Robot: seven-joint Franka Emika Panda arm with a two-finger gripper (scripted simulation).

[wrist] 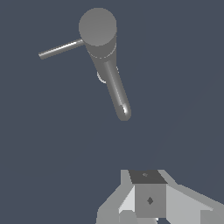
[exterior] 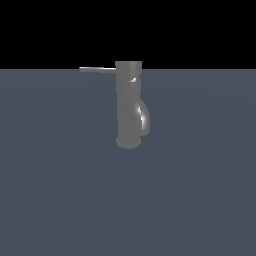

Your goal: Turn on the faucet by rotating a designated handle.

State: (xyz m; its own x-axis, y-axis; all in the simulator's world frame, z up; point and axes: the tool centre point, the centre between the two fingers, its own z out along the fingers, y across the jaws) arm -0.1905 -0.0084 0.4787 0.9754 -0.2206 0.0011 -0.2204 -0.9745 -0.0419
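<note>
In the wrist view the hand sits nearest the camera, a pale blocky shape cut off by the frame edge; its fingertips do not show, so whether it is open or closed cannot be told; nothing is seen in its grip. It appears to be above the blue-grey worktop, well apart from the faucet. Beyond the hand, bare worktop lies between it and the spout tip; farther on comes the faucet's round cap, seen from above; the handle juts sideways from that cap, a thin straight lever pointing away from the spout.

In the exterior view the hand is out of sight; the faucet stands upright on its round base on the worktop, the spout bulging toward the exterior view's right; the handle sticks out level from the cap toward the exterior view's left.
</note>
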